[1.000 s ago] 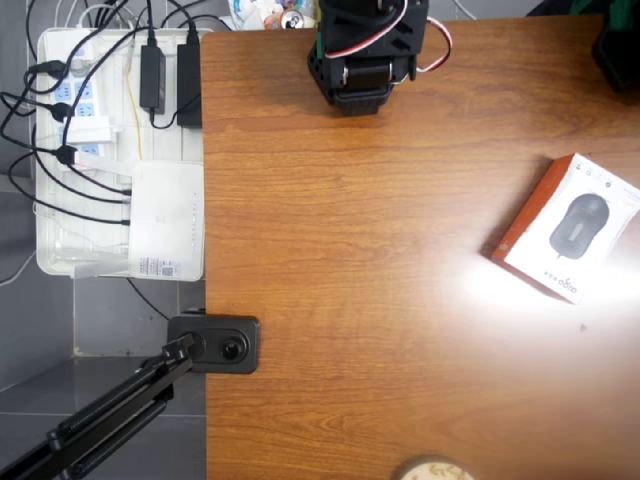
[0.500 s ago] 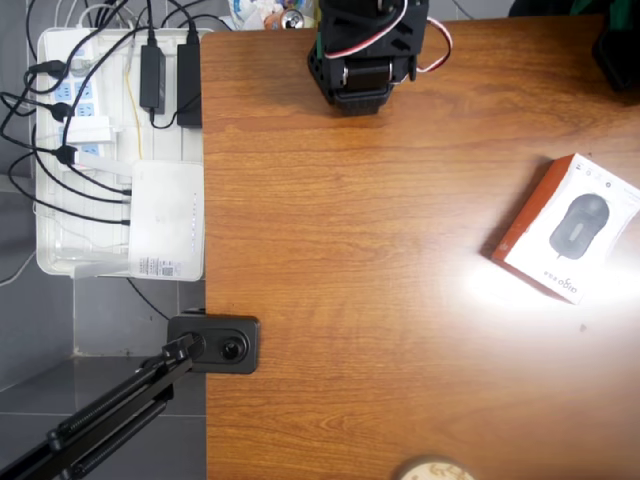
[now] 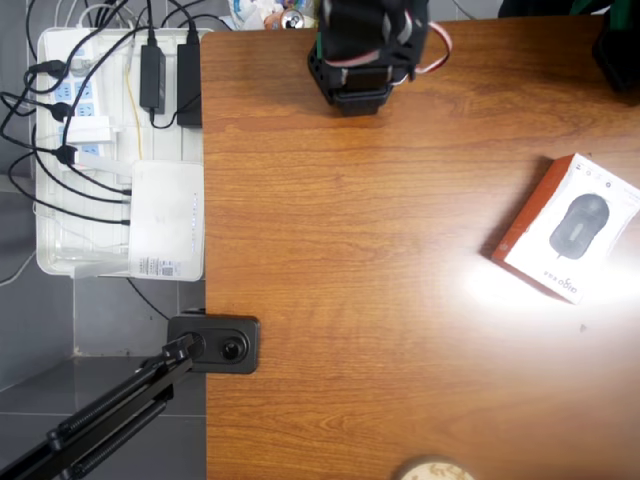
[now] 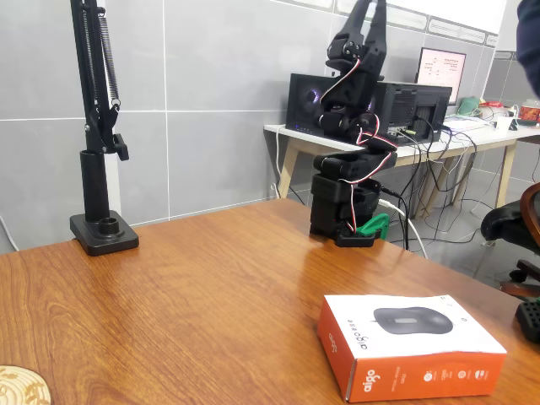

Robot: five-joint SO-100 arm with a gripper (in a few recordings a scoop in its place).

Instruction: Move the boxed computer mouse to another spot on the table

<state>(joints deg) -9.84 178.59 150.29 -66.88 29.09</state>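
The boxed computer mouse (image 3: pixel 570 228) lies flat near the table's right edge in the overhead view. It is a white box with a dark mouse pictured on its face and orange-red sides. In the fixed view the box (image 4: pixel 409 342) sits at the front right. The table (image 3: pixel 350 300) is glossy brown wood grain. The black arm (image 3: pixel 365 50) stands folded at the far edge, well away from the box. In the fixed view it (image 4: pixel 354 110) rises above its base. Its gripper points up at the top of the arm, and its jaws can be seen, parted. Nothing is held.
A white tray (image 3: pixel 100 150) of power strips, cables and a white router-like box hangs off the left edge. A black camera-stand clamp (image 3: pixel 215 343) grips the left rim. A cork coaster (image 3: pixel 432 470) sits at the near edge. A dark object (image 3: pixel 620 50) sits at the far right corner.
The arm's upper links are now blurred and have shifted slightly above the base. The box has not moved.
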